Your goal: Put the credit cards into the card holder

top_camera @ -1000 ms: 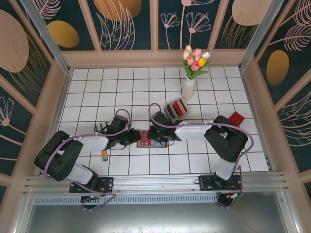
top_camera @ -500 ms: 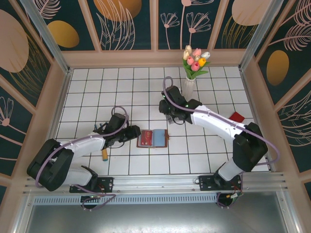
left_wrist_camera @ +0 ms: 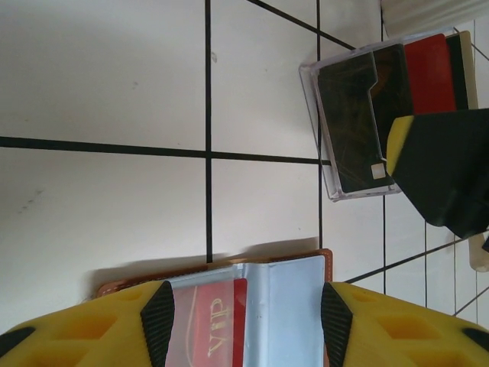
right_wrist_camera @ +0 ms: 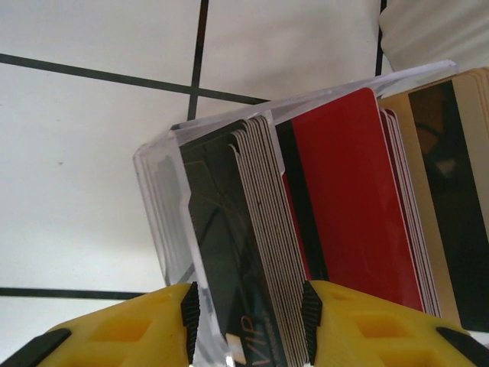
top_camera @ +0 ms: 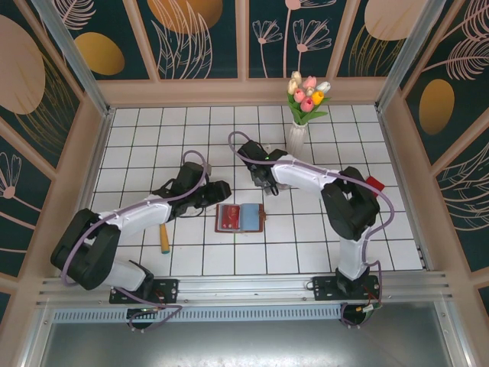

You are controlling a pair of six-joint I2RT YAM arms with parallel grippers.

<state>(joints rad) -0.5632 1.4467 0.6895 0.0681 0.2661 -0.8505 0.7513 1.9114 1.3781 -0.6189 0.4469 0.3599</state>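
With one red card point(left_wrist_camera: 218, 327) pocketed, both arms have quit the open card holder point(top_camera: 239, 218): the left end effector point(left_wrist_camera: 246, 321) hovers open just behind it, and the right end effector point(right_wrist_camera: 248, 313) stands open astride the credit cards point(right_wrist_camera: 336, 191) in the clear box point(right_wrist_camera: 164, 199) just beyond it, so another fetch looks due.

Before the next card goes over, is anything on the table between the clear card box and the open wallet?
Nothing visible does: only bare tile lies between the clear box and the open card holder. The left gripper hovers just behind the holder.
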